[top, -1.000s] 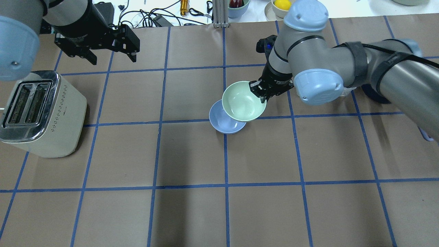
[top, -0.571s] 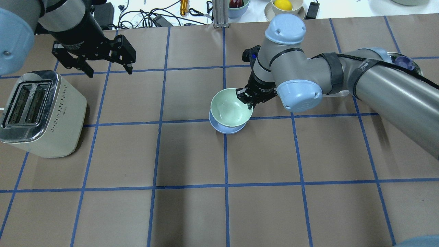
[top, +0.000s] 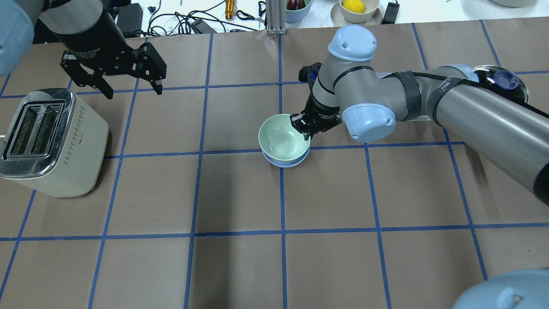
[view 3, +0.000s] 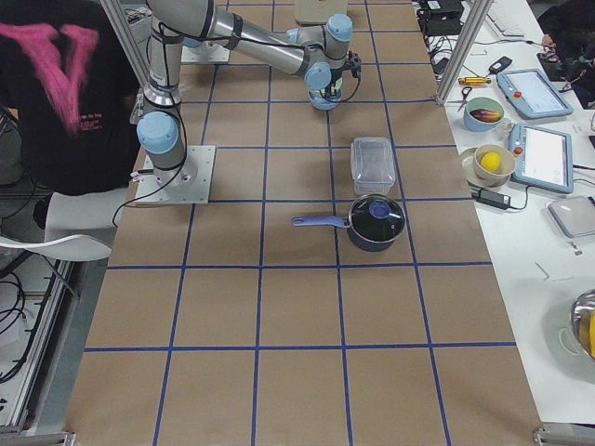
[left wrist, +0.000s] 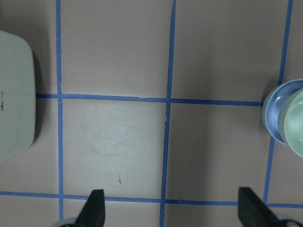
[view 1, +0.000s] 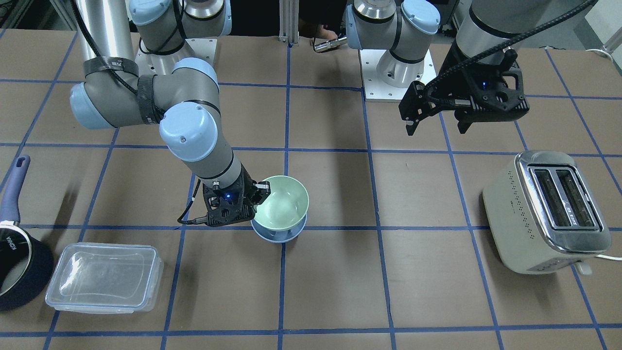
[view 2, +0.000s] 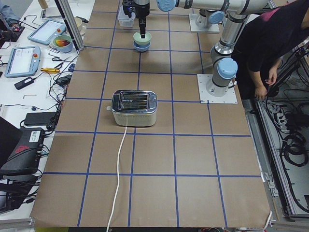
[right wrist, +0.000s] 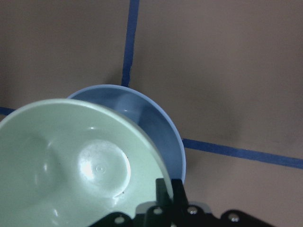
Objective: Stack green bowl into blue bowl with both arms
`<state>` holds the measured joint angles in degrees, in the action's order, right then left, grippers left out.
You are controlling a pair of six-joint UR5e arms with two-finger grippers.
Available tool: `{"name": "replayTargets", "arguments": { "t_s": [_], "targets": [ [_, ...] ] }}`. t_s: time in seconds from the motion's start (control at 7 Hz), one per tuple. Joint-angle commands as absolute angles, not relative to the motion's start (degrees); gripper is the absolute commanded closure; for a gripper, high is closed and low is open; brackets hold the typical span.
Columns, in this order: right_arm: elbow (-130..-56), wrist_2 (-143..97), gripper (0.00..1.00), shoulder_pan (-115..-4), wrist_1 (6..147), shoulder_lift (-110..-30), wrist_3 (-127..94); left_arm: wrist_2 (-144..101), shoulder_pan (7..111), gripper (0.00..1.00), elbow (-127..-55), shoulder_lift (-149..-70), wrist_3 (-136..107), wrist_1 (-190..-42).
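The pale green bowl (top: 283, 138) sits in or just over the blue bowl (top: 285, 162) at the table's middle; only the blue rim shows beneath it. In the front view the green bowl (view 1: 284, 202) rests above the blue bowl (view 1: 278, 234). My right gripper (top: 303, 125) is shut on the green bowl's far-right rim; the right wrist view shows the green bowl (right wrist: 80, 165) over the blue bowl (right wrist: 156, 127). My left gripper (top: 131, 88) is open and empty, high above the table beside the toaster, far from the bowls.
A cream toaster (top: 47, 141) stands at the left. In the front view a clear lidded container (view 1: 104, 277) and a dark saucepan (view 1: 19, 262) sit near the table's edge on my right side. Cables and bowls lie beyond the far edge (top: 193, 21).
My right gripper has carried the green bowl left and down until it is centred over the blue bowl. My left gripper has drifted slightly left, staying open.
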<state>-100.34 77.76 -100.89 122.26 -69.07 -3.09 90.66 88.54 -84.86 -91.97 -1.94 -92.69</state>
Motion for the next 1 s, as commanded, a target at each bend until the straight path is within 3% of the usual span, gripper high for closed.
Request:
{"name": "replayTargets", "arguments": {
  "t_s": [0.0, 0.29, 0.86],
  "targets": [
    [-100.28, 77.70, 0.00, -100.81, 123.39, -68.91, -3.16, 90.70, 88.51, 0.00, -84.90, -91.93, -1.93, -92.72],
    [-97.93, 78.66, 0.00, -98.45, 122.88, -70.22, -2.46, 90.79, 88.68, 0.00, -85.52, -91.85, -1.93, -92.72],
    [-93.96, 87.06, 0.00, -89.04, 95.34, -83.64, -1.85, 90.79, 88.68, 0.00, -85.34, -91.85, -1.93, -92.64]
  ]
}}
